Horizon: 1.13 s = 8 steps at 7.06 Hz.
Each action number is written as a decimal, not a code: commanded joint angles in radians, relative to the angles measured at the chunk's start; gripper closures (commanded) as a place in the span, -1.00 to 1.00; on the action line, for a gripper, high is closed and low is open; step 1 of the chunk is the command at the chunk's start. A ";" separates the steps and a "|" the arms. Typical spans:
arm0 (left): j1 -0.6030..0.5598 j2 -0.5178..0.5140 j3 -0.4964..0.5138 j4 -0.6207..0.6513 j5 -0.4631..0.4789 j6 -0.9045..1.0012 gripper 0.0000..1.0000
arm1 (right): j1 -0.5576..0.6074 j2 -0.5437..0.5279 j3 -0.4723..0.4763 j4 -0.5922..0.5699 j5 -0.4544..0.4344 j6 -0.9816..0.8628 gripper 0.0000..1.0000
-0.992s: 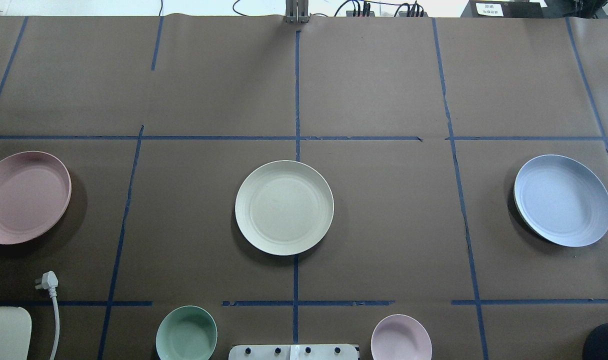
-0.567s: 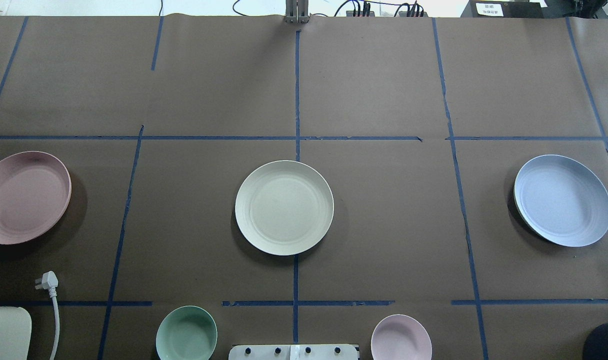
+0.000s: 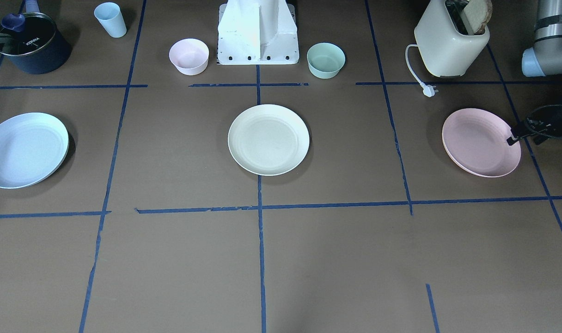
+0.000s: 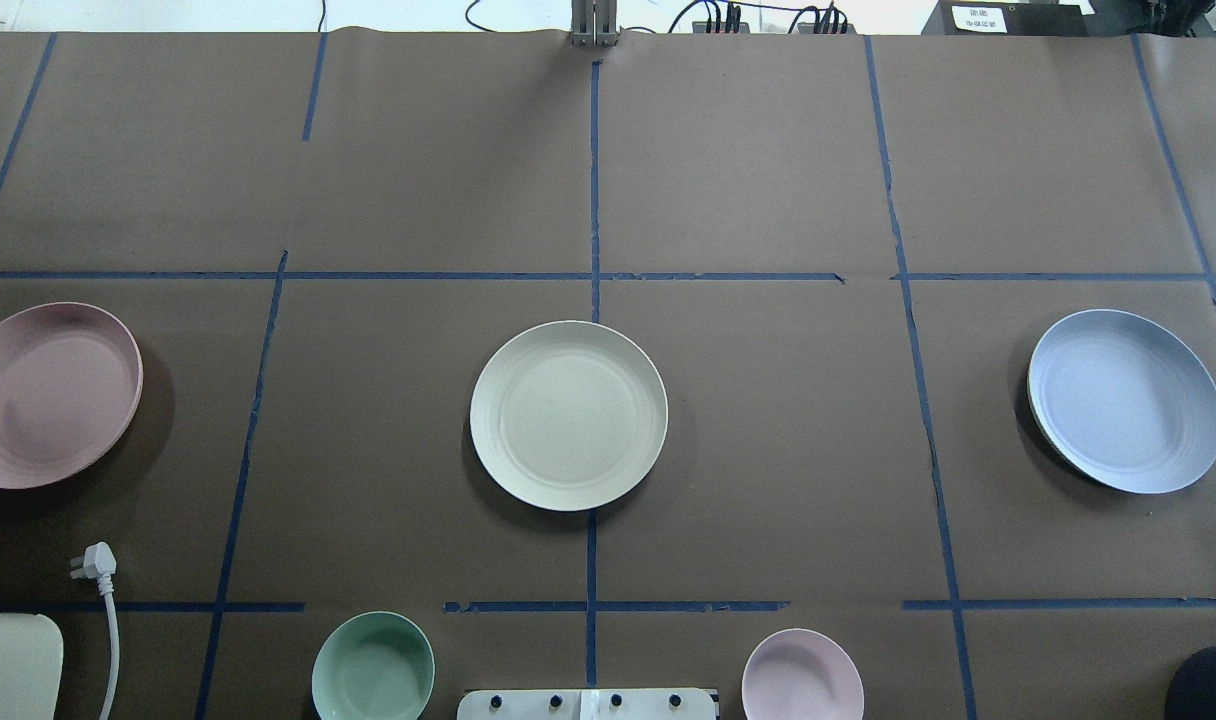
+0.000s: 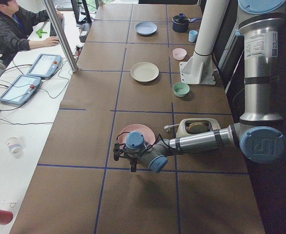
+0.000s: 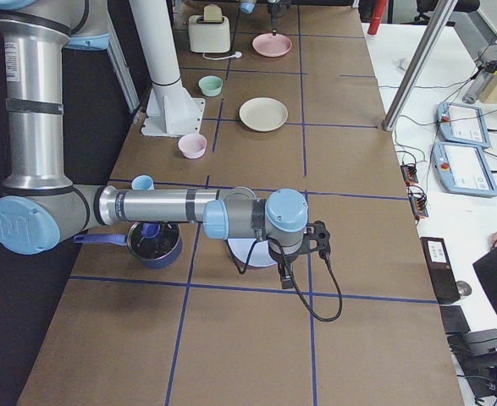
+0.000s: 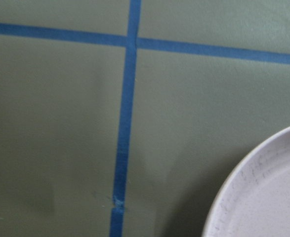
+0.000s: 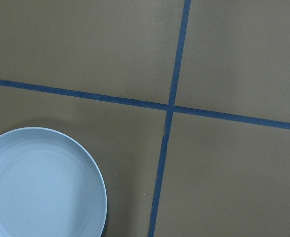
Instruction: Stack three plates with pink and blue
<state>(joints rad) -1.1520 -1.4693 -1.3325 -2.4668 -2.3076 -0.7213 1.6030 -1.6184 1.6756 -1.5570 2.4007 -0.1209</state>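
The pink plate (image 3: 475, 143), the cream plate (image 3: 268, 139) and the blue plate (image 3: 26, 150) are lying flat in one row across the table (image 3: 336, 259), each with its hollow facing up; being round, none is showing a long axis or pointing any way; all three are sitting well apart, unstacked, the cream one in the middle on a tape line, the pink one on the robot's left, the blue one on its right.

Each plate is looking matte and shallow, with faint rings stepping in from the rim; the three are appearing equal in size.

The left gripper (image 3: 512, 138) is hanging at the pink plate's outer rim, on the side away from the cream plate; a dark fingertip is overlapping that rim in the front-facing view, though whether it is touching is not showing; how wide its jaws are standing I cannot tell; its wrist camera is catching only a pale arc of the plate in the lower right corner beside a tape crossing.

The right gripper (image 6: 286, 275) is hanging by the blue plate's outer edge, the far side from the cream plate; the wrist is covering part of the plate in the side view; whether its jaws are wide or narrow I cannot tell; its wrist camera is showing the blue plate in the lower left corner.

Along the robot's side a toaster (image 3: 449, 44), a green bowl (image 3: 326, 59), a pink bowl (image 3: 189, 56), a blue cup (image 3: 110, 19) and a dark pot (image 3: 29, 44) are standing.
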 commanded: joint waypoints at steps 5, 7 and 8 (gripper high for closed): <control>0.018 0.004 -0.025 0.002 -0.010 0.003 1.00 | 0.002 -0.001 0.003 0.000 0.005 0.004 -1.00; -0.003 0.003 -0.034 0.009 -0.134 0.003 1.00 | 0.002 -0.002 0.003 -0.002 0.006 0.004 -1.00; -0.059 0.001 -0.034 0.025 -0.180 0.003 1.00 | 0.000 0.011 0.010 -0.003 0.009 0.006 -1.00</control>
<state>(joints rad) -1.1623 -1.4653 -1.3651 -2.4553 -2.4225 -0.7179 1.6043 -1.6170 1.6803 -1.5583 2.4069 -0.1162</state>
